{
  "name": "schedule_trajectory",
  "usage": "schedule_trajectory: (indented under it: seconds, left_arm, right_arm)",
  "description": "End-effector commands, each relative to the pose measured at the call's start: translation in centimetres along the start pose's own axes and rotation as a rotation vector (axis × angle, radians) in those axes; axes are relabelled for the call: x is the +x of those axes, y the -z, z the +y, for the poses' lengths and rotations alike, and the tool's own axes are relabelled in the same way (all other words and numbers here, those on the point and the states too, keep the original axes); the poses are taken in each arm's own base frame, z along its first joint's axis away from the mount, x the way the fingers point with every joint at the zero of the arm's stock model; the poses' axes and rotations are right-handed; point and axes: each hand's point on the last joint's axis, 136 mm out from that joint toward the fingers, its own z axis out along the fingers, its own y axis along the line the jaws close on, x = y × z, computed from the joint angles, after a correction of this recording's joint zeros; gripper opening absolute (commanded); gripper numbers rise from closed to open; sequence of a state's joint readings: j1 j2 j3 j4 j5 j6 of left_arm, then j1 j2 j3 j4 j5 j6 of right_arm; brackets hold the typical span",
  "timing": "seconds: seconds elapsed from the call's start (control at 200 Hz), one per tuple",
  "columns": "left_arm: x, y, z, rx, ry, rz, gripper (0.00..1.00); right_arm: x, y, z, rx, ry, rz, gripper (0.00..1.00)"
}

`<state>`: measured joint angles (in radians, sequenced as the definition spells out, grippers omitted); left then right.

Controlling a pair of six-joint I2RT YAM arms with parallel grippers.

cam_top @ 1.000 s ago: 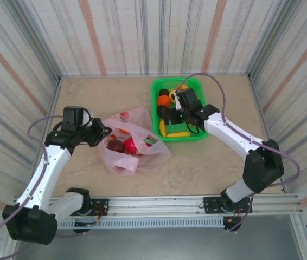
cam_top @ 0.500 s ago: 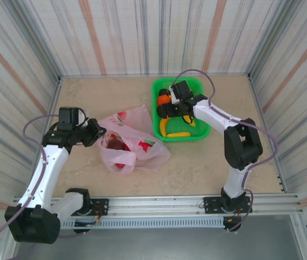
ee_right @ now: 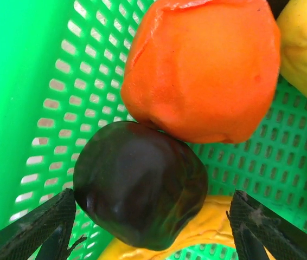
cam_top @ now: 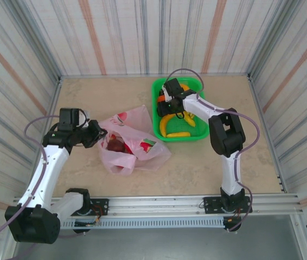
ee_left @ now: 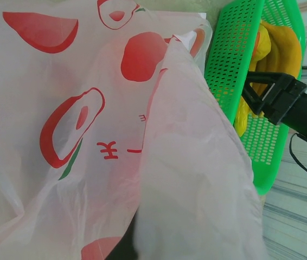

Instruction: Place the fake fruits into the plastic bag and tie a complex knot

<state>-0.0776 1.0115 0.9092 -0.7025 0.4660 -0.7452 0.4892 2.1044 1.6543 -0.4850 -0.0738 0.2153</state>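
Right gripper is now sitting at the left side of the green basket, about midway between front and back. A second ago it was hanging over the basket's middle, so it's been swinging across for a new pick. It's spread wide and carrying nothing, straddling the dark purple fruit. That one is touching the orange fruit and resting on a banana.

Left gripper is sitting at the left rim of the pink bag, having drifted slightly left. It's probably pinching the film, but the bag is covering the fingers, so can't tell.

The bag is lying on the counter just left of the basket, with a dark red fruit showing inside. Loading is still going; knot isn't started.
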Motion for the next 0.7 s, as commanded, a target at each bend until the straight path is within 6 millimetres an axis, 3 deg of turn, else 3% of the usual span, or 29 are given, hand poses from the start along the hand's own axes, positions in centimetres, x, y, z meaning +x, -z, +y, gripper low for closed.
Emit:
schedule_trajectory:
  seconds: [0.0,0.306,0.541,0.696]
  left_arm:
    - [0.4,0.0,-0.3,0.024,0.001,0.027,0.02]
    - [0.5,-0.2,-0.5,0.041,0.0,0.038,0.02]
    - [0.6,-0.2,-0.6,0.048,0.001,0.042,0.02]
    - [0.5,-0.2,-0.7,0.053,-0.001,0.039,0.02]
  right_arm:
    - [0.2,-1.0,-0.2,-0.003,0.009,0.029,0.74]
    - [0.6,-3.0,-0.8,-0.002,0.008,0.064,0.71]
    - [1.5,-3.9,-0.9,-0.002,0.009,0.099,0.78]
    - [1.8,-4.2,-0.9,-0.04,-0.014,0.107,0.76]
